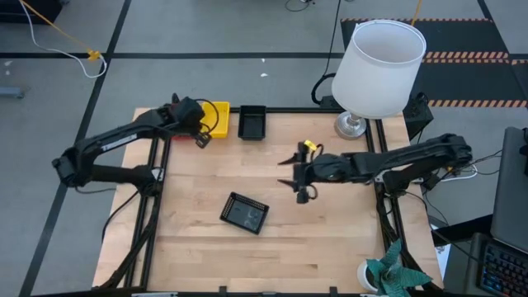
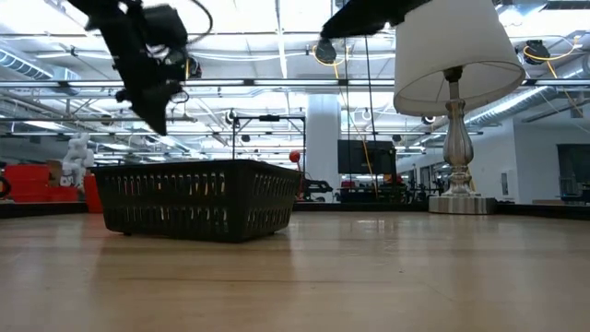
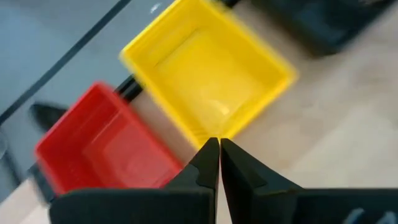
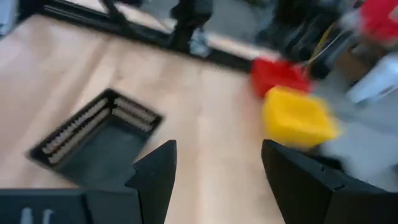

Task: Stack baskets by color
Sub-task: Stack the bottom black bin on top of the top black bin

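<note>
While the left claw (image 3: 217,155) hangs pressed together above the yellow basket (image 1: 219,118), with a red basket (image 3: 99,149) just beside it, the right claw (image 4: 217,168) hovers spread mid-counter (image 1: 330,239). One black basket (image 1: 245,213) lies below it, another (image 1: 252,122) beside the yellow. A white lamp (image 1: 378,70) occupies the far right corner.

Two dark jointed arms, black tapered fingers on left claw (image 3: 216,163) and right claw (image 4: 217,168), yellow cable at right wrist.
</note>
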Controlling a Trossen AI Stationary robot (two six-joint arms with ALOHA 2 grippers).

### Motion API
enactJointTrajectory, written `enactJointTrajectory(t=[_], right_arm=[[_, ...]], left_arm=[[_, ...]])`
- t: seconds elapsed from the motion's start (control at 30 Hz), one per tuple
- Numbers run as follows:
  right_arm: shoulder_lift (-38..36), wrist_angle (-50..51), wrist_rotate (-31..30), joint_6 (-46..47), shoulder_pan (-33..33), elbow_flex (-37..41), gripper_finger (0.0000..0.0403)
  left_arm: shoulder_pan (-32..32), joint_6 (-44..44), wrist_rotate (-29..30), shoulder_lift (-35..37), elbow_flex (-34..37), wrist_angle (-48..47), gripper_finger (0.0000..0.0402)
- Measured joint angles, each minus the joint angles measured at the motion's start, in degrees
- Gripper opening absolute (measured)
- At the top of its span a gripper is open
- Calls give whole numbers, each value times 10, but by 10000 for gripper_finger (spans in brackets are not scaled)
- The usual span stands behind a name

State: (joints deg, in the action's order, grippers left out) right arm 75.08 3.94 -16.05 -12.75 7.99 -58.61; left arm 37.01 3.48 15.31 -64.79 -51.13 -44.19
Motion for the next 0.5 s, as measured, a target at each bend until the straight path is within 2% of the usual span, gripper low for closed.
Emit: enactJointTrajectory(t=[0.17, 0.5], right_arm=[[86, 7, 60, 98, 13, 0, 228], [187, -45, 151, 75, 73, 0, 228]], left_arm=[[-46, -16, -31, 58, 0, 13, 19], [-112, -30, -31, 94, 0, 15, 19]])
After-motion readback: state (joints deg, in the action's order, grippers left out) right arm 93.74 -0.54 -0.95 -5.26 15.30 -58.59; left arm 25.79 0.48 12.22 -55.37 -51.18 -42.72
